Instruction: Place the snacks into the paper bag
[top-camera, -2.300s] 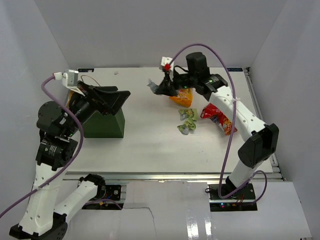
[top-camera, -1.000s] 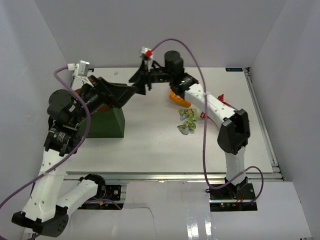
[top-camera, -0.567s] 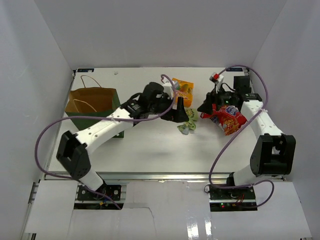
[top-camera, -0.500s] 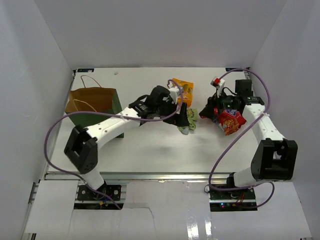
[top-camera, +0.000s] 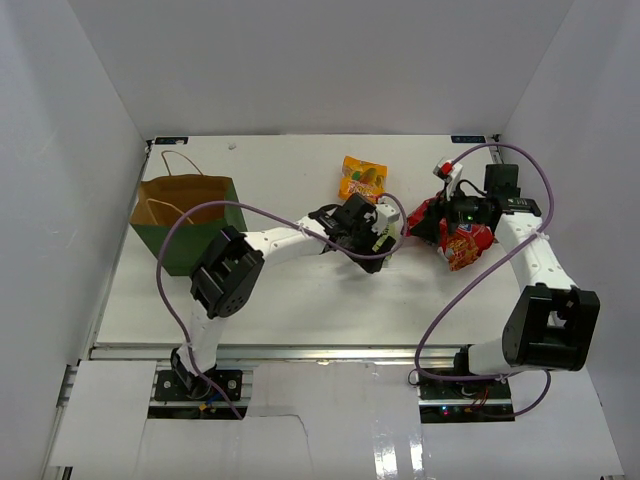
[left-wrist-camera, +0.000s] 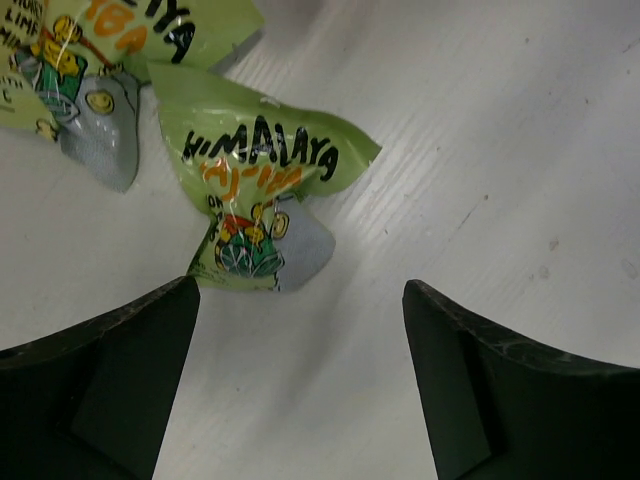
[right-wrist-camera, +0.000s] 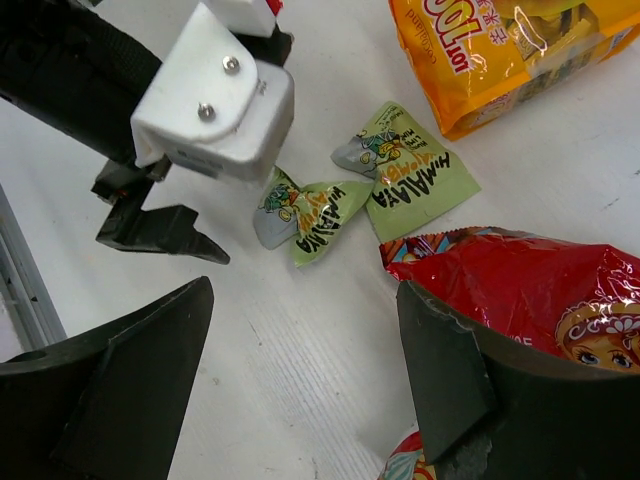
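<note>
The paper bag (top-camera: 188, 248) stands open at the table's left, dark green outside and brown inside. Of the snacks, an orange-yellow pouch (top-camera: 362, 177) lies mid-table, and two small green sachets (left-wrist-camera: 255, 190) (right-wrist-camera: 410, 168) lie just below it. A red chip bag (top-camera: 462, 243) lies to their right. My left gripper (left-wrist-camera: 300, 335) hovers open low over the table, the nearer sachet just beyond its fingertips. My right gripper (right-wrist-camera: 300, 370) is open over bare table, its right finger (right-wrist-camera: 450, 375) at the red chip bag's (right-wrist-camera: 540, 290) edge. Neither holds anything.
The left gripper's white mount (right-wrist-camera: 215, 100) and black fingertips (right-wrist-camera: 150, 230) sit close beside the sachets in the right wrist view. Purple cables loop over both arms. White walls enclose the table on three sides.
A second ago both grippers were up by the paper bag. Both have since swung to the snack cluster, the left lowering beside the green sachets and the right, opened wider, by the red chip bag.
</note>
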